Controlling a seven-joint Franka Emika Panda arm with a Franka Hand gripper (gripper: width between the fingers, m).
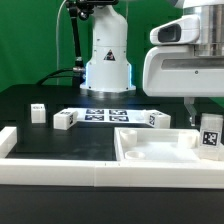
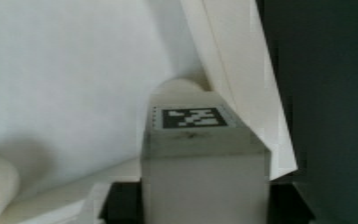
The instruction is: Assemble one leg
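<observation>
The gripper (image 1: 207, 128) is closing on the leg (image 2: 201, 150) over the white panel (image 1: 150, 150), but the leg is not fixed in yet

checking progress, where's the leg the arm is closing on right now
The leg is at the exterior view's right, upright in the pincer, over the right end of the white panel.
</observation>
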